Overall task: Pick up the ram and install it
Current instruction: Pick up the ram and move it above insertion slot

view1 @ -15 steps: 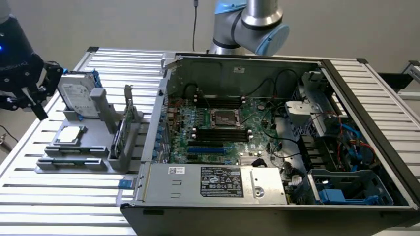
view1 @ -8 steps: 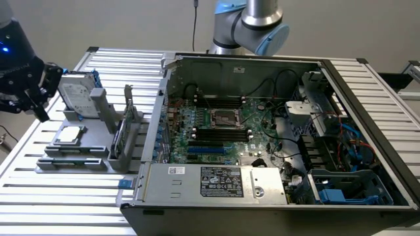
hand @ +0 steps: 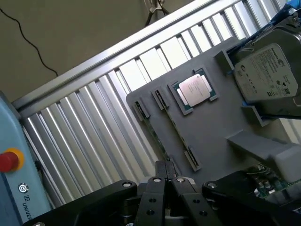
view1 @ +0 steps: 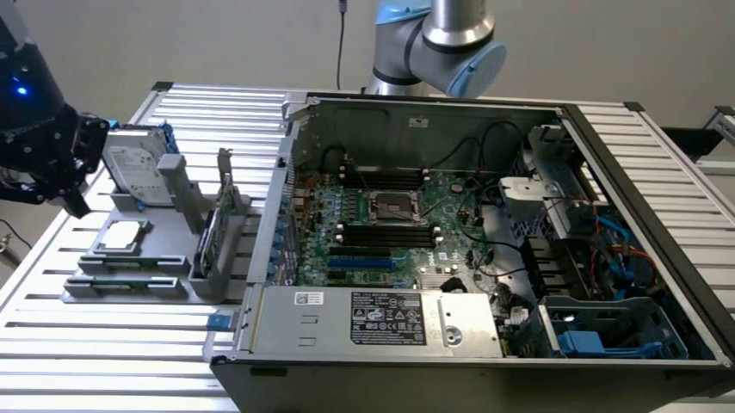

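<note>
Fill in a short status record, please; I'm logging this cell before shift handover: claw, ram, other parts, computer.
claw: shut, over the gray fixture, nothing visibly gripped
ram: green stick on edge in a fixture slot, not lifted
silver chip: seated in the fixture's square recess
hard drive: propped in the fixture
computer case: open, motherboard exposed

In the wrist view we are seeing the hand [hand: 165, 165] being cut off at the edge, its tips are hiding one end of the ram [hand: 155, 134], and the hard drive [hand: 265, 75] is running out of view, its label print too small to read.
</note>
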`<state>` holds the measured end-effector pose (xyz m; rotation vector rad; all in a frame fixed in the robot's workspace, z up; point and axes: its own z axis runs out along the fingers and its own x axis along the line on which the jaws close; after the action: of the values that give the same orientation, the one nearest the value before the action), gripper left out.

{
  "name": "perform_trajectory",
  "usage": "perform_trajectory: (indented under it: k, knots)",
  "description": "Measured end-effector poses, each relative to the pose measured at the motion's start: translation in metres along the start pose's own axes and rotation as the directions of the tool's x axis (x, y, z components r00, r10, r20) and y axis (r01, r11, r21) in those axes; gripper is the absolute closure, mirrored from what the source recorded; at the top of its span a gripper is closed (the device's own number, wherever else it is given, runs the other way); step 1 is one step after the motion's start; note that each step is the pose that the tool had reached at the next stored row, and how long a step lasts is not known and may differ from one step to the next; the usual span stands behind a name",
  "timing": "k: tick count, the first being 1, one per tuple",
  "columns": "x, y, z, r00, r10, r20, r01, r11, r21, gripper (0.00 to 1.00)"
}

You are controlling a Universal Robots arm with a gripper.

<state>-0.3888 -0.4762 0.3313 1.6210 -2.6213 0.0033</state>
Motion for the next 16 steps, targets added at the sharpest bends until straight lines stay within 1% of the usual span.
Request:
perform_trajectory:
  k: [2, 4, 8, 11, 14, 16]
  knots:
    - [0.000, -0.0001, 0.0017, 0.9994, -0.036, 0.0000, 0.036, 0.9993, 0.0040, 0.89]
    - [0.000, -0.0001, 0.0033, 0.9974, -0.072, -0.0003, 0.072, 0.9974, 0.0078, 0.89]
    - [0.000, -0.0002, 0.0068, 0.9895, -0.144, -0.0013, 0.144, 0.9894, 0.0157, 0.89]
    - [0.000, -0.0003, 0.0096, 0.9803, -0.197, -0.0023, 0.197, 0.9801, 0.0216, 0.89]
    - [-0.001, -0.0004, 0.0126, 0.9679, -0.251, -0.0037, 0.251, 0.9675, 0.0275, 0.89]
    - [-0.001, -0.0005, 0.0148, 0.9583, -0.286, -0.0047, 0.286, 0.9578, 0.0314, 0.89]
